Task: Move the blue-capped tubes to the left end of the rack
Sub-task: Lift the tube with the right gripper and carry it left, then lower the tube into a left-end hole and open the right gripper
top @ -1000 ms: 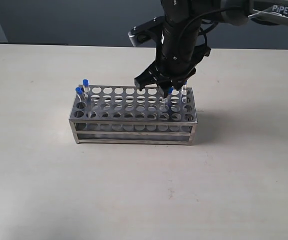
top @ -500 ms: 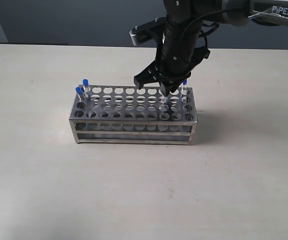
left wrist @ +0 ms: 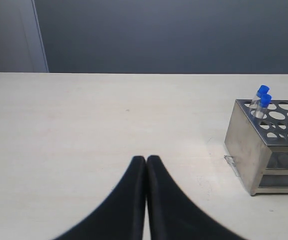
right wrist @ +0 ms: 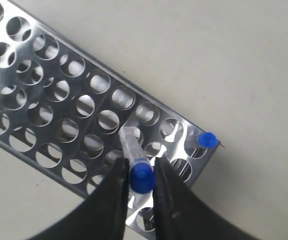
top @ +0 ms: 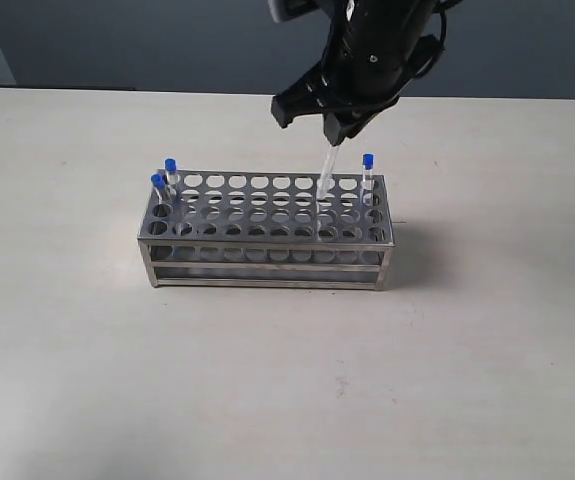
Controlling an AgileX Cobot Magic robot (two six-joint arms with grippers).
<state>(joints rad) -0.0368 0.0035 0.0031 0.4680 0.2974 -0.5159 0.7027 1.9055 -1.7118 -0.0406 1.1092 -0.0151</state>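
Note:
The silver rack (top: 267,232) stands mid-table. Two blue-capped tubes (top: 163,182) sit in holes at its left end, seen also as blue-capped tubes (left wrist: 260,102) in the left wrist view. One blue-capped tube (top: 367,176) stands in the back right corner, the same tube (right wrist: 204,140) in the right wrist view. My right gripper (top: 335,128) is shut on a fourth blue-capped tube (right wrist: 136,161), lifted so its clear lower end (top: 324,178) hangs just over the rack's right part. My left gripper (left wrist: 146,161) is shut and holds nothing, left of the rack.
The rack's top plate (right wrist: 58,107) shows several rows of unfilled holes between its two ends. Bare beige table (top: 267,380) surrounds the rack, and a dark wall (left wrist: 174,35) runs behind the table.
My right gripper has risen from the rack's right part, drawing the held blue-capped tube up out of its hole. The corner tube behind it now shows. The left arm is still.

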